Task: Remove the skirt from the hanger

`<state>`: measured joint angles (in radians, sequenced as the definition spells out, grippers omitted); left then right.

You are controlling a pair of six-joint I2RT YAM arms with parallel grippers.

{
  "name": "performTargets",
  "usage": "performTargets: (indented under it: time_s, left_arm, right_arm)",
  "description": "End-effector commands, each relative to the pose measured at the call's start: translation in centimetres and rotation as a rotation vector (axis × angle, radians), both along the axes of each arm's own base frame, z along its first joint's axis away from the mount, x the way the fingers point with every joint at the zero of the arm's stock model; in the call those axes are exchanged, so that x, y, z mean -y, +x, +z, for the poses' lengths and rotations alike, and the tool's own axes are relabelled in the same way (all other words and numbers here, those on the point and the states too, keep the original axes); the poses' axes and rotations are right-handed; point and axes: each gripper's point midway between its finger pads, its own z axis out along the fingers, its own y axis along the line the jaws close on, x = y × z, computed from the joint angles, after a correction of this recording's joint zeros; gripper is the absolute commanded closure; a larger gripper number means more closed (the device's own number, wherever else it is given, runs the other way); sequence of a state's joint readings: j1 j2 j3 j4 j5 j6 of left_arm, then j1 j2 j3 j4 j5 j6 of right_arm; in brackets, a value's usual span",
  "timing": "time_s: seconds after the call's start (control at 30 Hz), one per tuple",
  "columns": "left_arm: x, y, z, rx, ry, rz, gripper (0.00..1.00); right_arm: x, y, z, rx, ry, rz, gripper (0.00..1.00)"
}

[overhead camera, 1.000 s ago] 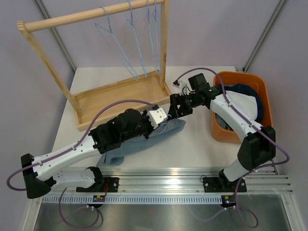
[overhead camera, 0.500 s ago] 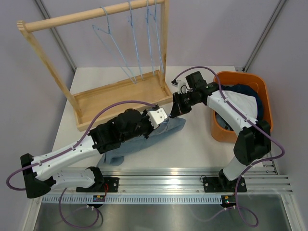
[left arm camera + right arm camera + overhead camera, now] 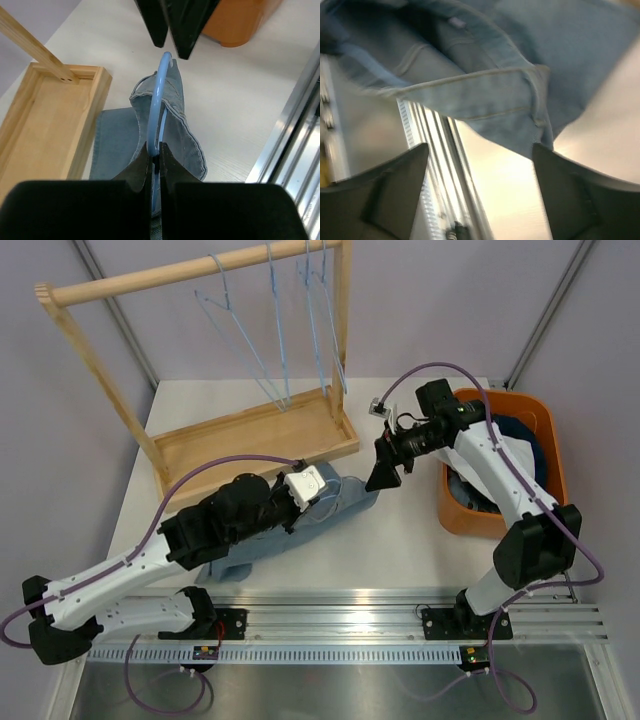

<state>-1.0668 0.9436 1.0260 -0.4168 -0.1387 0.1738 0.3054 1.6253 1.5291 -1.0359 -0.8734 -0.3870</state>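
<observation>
Step in hand, as I judge it: pulling the waistband off while the hanger is held fixed.

Left gripper (image 3: 154,150): jaws fully closed on the blue wire of the hanger (image 3: 156,105), low centre of the left wrist view. Hook loop points toward the top of that frame.

Right gripper (image 3: 383,478): jaws spread wide, nothing between them. It hovers right of centre in the overhead view, just beside the right end of the skirt (image 3: 352,498). In its own wrist view denim fills the upper half and both fingers are bare.

Skirt: hangs over the table (image 3: 400,540), centre to lower left of the overhead view, partly under the left arm and still draped over the hanger. Whether clips hold it, cannot tell.

How to do it well (judgement):
- Keep the left hold firm and steady, so that the wire does not twist.
- Bring the right jaws over the waistband hem and take one layer of fabric, not the wire.
- Pull away along the hanger's line, toward the right of the frame.
- Risk: grabbing both layers drags the hanger along.

Counts:
- skirt: 1
- hanger in hand: 1
- spare hangers (image 3: 283,390) on the wooden rack (image 3: 250,430), upper left: 4, as far as I can separate them
- rack: 1
- orange bin (image 3: 455,515), right: 1, with at least 2 garments (image 3: 500,455)
- arms: 2
</observation>
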Motion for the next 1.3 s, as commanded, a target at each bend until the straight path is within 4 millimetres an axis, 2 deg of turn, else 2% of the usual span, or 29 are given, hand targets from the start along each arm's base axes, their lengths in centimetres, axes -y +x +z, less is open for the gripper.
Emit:
performTargets:
  time_s: [0.0,0.03,0.07,0.1,0.17,0.23,0.27,0.3,0.33,0.37,0.4,0.47,0.67,1.07,1.27]
  left_arm:
    - [2.2,-0.8,1.4,-0.035,-0.118,-0.061,1.00]
    - [2.4,-0.9,1.2,-0.060,-0.129,-0.059,1.00]
    - [2.8,-1.0,0.9,-0.078,-0.132,-0.070,1.00]
    - [2.9,-1.0,0.5,-0.089,-0.133,-0.071,1.00]
    - [3.1,-1.1,0.9,-0.088,-0.164,-0.082,1.00]
    - [3.4,-1.6,0.9,-0.080,-0.172,-0.123,1.00]
    - [3.8,-2.5,1.0,-0.082,-0.180,-0.181,1.00]
    - [4.0,-3.0,0.8,-0.082,-0.167,-0.222,1.00]
    - [4.2,-3.4,0.6,-0.049,-0.132,-0.274,1.00]
    - [4.3,-4.6,0.0,-0.069,-0.102,-0.348,1.00]
    - [4.3,-4.9,-0.2,-0.064,-0.082,-0.374,1.00]
    - [4.1,-5.3,-0.6,-0.054,-0.030,-0.418,1.00]
    - [3.4,-5.1,0.6,0.019,0.012,-0.431,1.00]
    - [1.6,-3.6,-1.4,0.075,0.186,-0.392,1.00]
    - [1.4,-3.0,-0.3,0.128,0.195,-0.382,1.00]
  right_arm:
    - [-1.0,-5.1,6.6,0.386,0.255,0.377,0.03]
    - [-0.9,-5.3,6.1,0.423,0.263,0.387,0.00]
    - [-0.8,-6.1,7.2,0.543,0.284,0.418,0.01]
    - [-0.9,-5.6,7.9,0.662,0.297,0.439,0.01]
    - [-0.6,-7.0,6.9,0.785,0.300,0.519,0.00]
    - [-0.5,-7.4,6.4,0.841,0.293,0.611,0.00]
    - [-0.5,-7.2,6.2,0.957,0.292,0.697,0.00]
    - [0.0,-8.4,5.6,0.919,0.296,0.740,0.00]
    - [0.0,-8.2,5.1,0.947,0.291,0.792,0.01]
    - [-0.1,-8.0,5.2,1.061,0.298,0.880,0.01]
    - [0.1,-8.8,5.4,1.040,0.305,0.919,0.00]
    - [-0.4,-9.0,4.4,1.013,0.301,1.007,0.03]
    - [-1.4,-10.1,0.9,0.960,0.257,1.169,0.08]
    - [-0.9,-13.7,-1.7,0.851,0.204,1.361,0.17]
    - [-1.3,-14.4,-3.0,0.802,0.182,1.391,0.20]
